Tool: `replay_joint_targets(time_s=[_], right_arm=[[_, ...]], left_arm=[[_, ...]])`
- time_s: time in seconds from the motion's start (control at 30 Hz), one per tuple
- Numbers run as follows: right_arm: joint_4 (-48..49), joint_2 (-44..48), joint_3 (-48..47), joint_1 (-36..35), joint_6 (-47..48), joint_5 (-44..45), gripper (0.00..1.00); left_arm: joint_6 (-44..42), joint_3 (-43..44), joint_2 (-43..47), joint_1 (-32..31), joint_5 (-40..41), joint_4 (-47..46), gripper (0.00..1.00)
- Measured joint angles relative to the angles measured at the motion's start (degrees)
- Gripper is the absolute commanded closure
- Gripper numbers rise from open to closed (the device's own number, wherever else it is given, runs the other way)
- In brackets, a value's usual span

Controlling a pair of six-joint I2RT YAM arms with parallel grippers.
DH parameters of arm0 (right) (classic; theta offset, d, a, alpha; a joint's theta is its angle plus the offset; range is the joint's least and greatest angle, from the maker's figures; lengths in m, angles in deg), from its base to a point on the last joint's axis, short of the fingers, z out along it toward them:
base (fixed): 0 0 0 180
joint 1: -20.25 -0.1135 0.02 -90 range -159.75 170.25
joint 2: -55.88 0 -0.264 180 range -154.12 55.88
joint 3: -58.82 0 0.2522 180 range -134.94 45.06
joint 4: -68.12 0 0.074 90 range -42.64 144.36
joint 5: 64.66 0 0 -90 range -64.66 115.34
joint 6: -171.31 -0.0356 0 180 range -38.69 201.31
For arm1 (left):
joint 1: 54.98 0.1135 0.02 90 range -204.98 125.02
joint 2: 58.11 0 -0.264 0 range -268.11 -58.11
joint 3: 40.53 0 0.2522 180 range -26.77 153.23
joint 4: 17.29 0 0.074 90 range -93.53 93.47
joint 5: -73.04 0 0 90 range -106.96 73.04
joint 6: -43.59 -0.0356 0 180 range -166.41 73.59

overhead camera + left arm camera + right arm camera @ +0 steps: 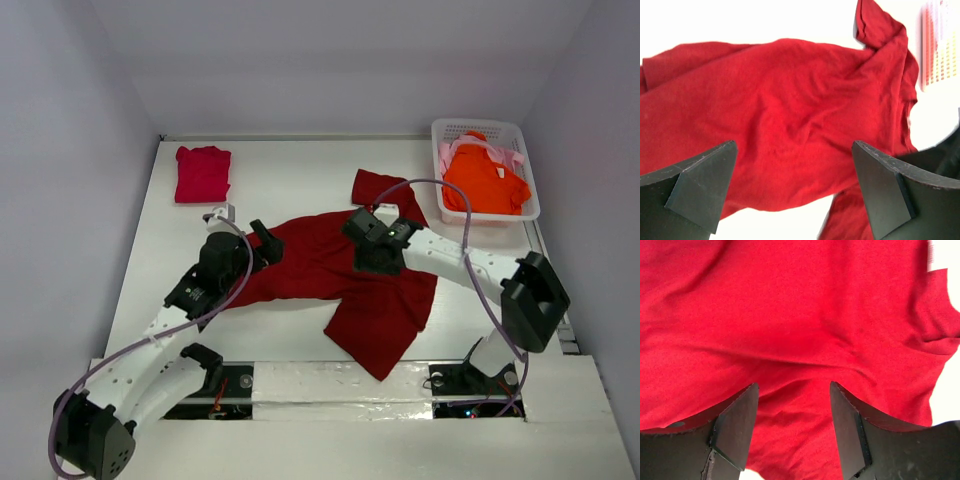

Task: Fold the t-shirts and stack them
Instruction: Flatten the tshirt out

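Observation:
A large dark red t-shirt (335, 285) lies crumpled across the middle of the table, one sleeve (375, 187) reaching toward the back. My left gripper (266, 243) hovers at the shirt's left edge, jaws wide open over the cloth (780, 115) with nothing between them. My right gripper (363, 230) is low over the shirt's upper middle, jaws partly open with red fabric (800, 330) beneath them. A crimson-pink t-shirt (202, 173) lies folded at the back left. An orange t-shirt (487, 180) and a pale pink t-shirt (452, 152) sit in the basket.
The white lattice basket (526, 180) stands at the back right corner, and its wall (940, 45) shows in the left wrist view. A small grey camera sits on the left arm's wrist. White walls close in the table on three sides.

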Motion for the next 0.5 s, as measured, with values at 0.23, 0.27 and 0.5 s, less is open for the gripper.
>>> replay_joint_targets(time_s=[0.23,0.27,0.5], right_arm=[[6.1,8.0,3.5,-0.5,0.9,-5.2,0.35],[6.5,8.5,3.7,-0.6,0.9,-5.5,0.35],[8.5,8.7,6.7,-1.8,0.8,-7.7,0.35]], left_arm=[[-0.3,0.1,-8.6,0.0,3.9,-5.6,0.01],[-0.3,0.1,-9.9,0.0,4.2,-6.4,0.01],[0.2,0.1,-15.1,0.5,6.9,-11.6,0.01]])
